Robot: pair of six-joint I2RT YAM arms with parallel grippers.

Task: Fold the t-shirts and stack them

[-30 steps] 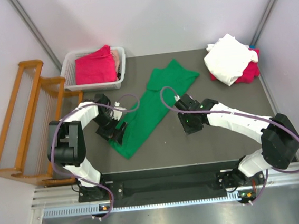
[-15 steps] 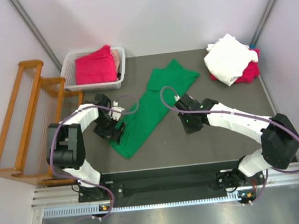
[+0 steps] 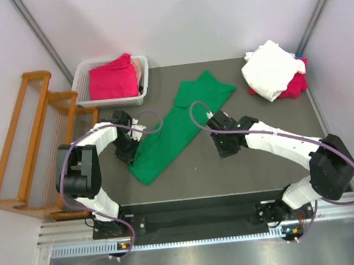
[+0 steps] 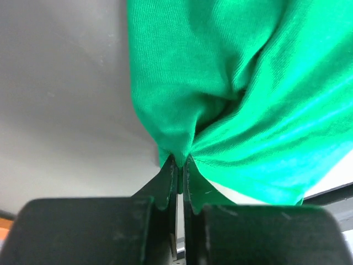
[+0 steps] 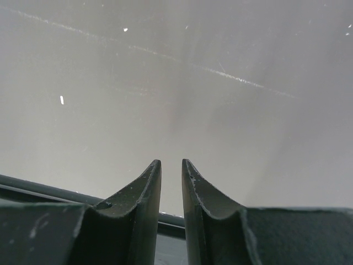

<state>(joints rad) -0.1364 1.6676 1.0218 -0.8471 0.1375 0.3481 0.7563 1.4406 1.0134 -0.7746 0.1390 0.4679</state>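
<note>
Where the left gripper [image 4: 177, 165] is clamped on the near-left edge of the green shirt [image 3: 170, 130], that shirt lies long and rumpled mid-table, not yet folded. Beside it the right gripper [image 5: 171, 165] hangs over bare table [image 3: 250, 110], jaws slightly apart, empty. Farther back, a white shirt [image 3: 271, 68] sits bundled on a red shirt [image 3: 295, 86]; a crimson shirt [image 3: 112, 79] lies in the basket [image 3: 81, 85]. Judged: most folding remains.

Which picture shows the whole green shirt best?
The top view: the whole green t-shirt lies stretched across the table. The left wrist view shows only a bunched edge pinched in the left gripper. The right wrist view shows none of it.
</note>
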